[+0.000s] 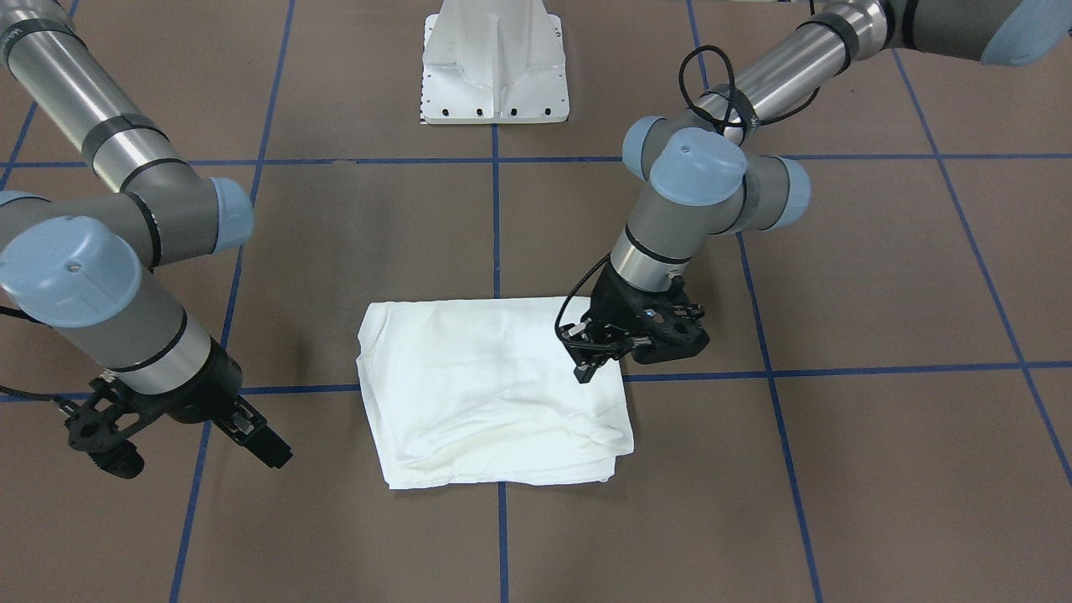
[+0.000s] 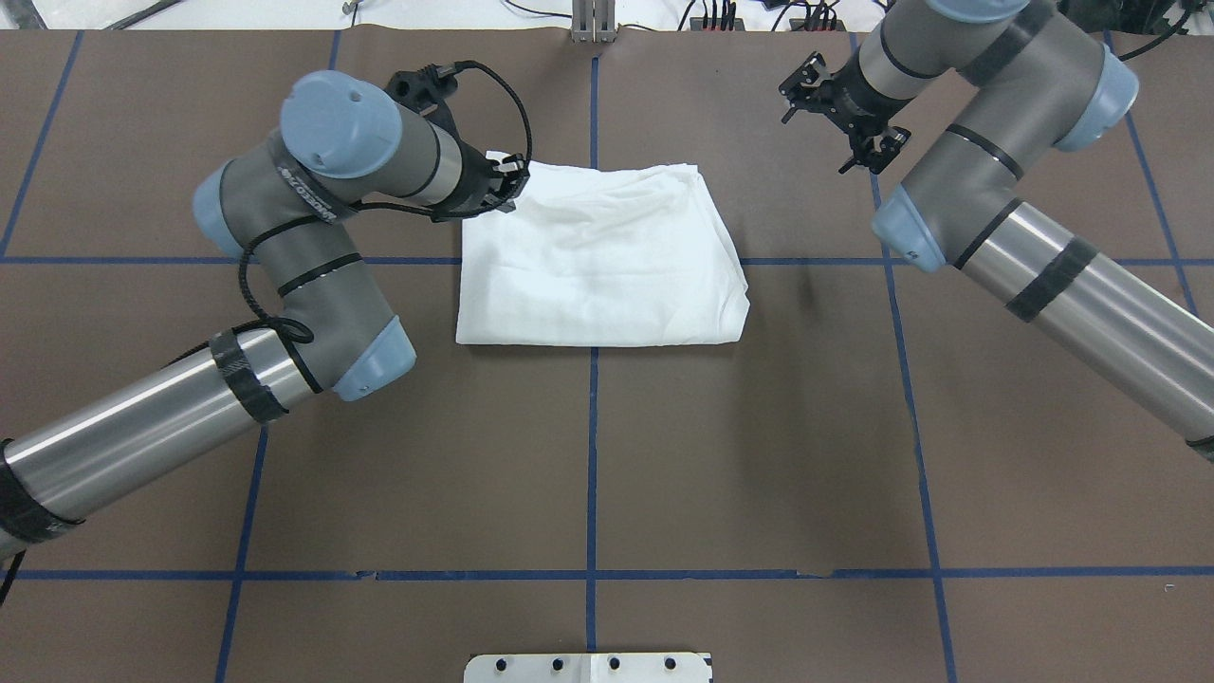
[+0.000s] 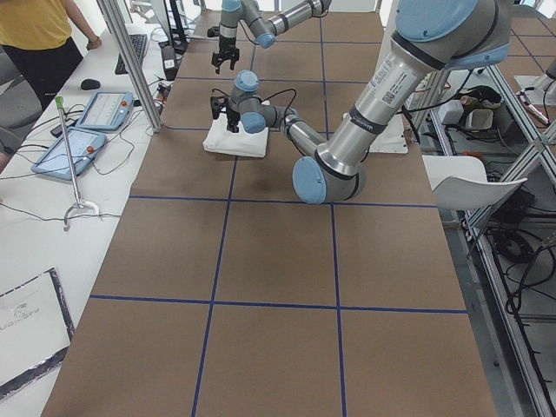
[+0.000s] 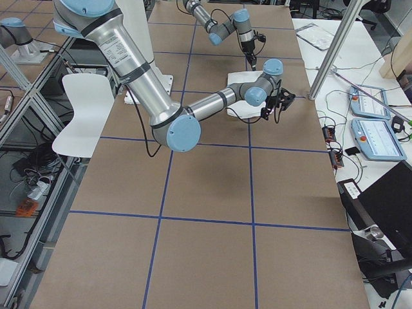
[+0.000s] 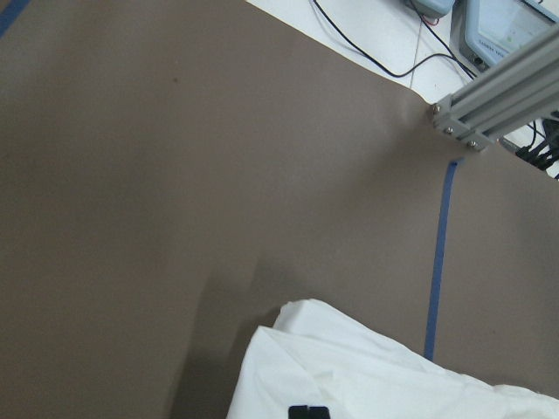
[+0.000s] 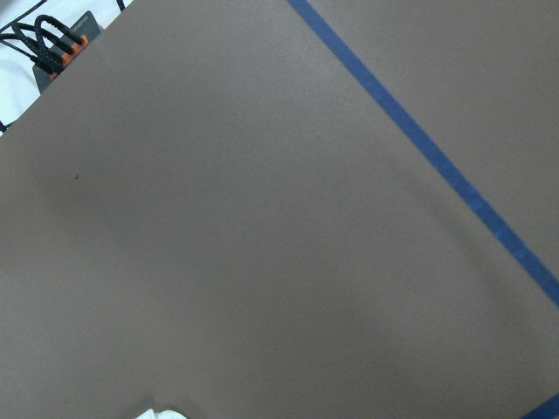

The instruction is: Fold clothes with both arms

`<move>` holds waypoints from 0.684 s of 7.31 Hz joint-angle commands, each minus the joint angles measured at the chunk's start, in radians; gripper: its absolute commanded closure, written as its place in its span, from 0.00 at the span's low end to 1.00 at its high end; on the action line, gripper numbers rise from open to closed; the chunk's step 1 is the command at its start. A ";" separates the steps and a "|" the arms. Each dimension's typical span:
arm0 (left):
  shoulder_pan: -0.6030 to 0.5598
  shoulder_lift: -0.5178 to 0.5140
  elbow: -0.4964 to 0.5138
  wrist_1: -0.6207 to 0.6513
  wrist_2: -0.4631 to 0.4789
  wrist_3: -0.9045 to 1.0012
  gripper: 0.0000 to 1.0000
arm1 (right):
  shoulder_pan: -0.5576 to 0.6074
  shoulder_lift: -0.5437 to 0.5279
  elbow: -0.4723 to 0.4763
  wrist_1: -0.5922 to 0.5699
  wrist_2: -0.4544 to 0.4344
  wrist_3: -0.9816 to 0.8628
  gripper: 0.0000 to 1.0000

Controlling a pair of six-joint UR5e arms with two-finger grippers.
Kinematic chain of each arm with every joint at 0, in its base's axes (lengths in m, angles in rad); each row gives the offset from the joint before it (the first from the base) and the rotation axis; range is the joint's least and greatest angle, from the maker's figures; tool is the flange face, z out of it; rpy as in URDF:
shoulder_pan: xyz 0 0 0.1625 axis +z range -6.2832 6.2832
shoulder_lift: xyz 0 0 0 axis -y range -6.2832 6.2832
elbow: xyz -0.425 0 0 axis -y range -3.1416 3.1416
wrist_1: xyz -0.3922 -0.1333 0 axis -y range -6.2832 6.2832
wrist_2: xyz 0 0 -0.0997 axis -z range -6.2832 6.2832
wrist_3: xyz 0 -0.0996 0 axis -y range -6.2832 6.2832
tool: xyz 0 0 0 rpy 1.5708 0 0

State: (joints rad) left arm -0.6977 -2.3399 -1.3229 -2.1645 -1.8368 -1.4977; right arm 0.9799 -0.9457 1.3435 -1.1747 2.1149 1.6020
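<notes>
Firstly, T-shirt [image 1: 494, 394]: lay folded into a rough rectangle, rumpled on top, flat on the brown table [image 1: 837, 461], astride the blue tape line [image 1: 496, 226] running down the middle.
Left gripper [image 1: 586, 368]: stood over the shirt's edge on the robot's left side, near the far corner, tips pointing down at the cloth. Jaws were drawn close together. Whether any cloth sat between them could not be told.
Right gripper [image 1: 197, 459]: hung above bare table on the robot's right, well apart from the shirt, jaws spread wide, holding nothing.
Pedestal base [image 1: 496, 67]: white metal, at the robot's edge of the table, in line with the centre tape.
Bystander: a person [image 3: 35, 35] in a yellow top stood by the white bench on the operators' side.
</notes>
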 commanded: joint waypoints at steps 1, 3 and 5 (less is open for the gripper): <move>0.047 -0.157 0.191 -0.006 0.008 0.010 1.00 | 0.040 -0.062 0.057 0.000 0.042 -0.056 0.00; 0.050 -0.219 0.316 -0.015 0.036 0.117 1.00 | 0.042 -0.062 0.057 0.000 0.042 -0.056 0.00; 0.050 -0.277 0.401 -0.026 0.039 0.146 1.00 | 0.043 -0.064 0.056 -0.002 0.048 -0.056 0.00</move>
State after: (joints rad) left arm -0.6474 -2.5858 -0.9718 -2.1813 -1.8033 -1.3740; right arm 1.0216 -1.0084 1.3998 -1.1753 2.1606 1.5466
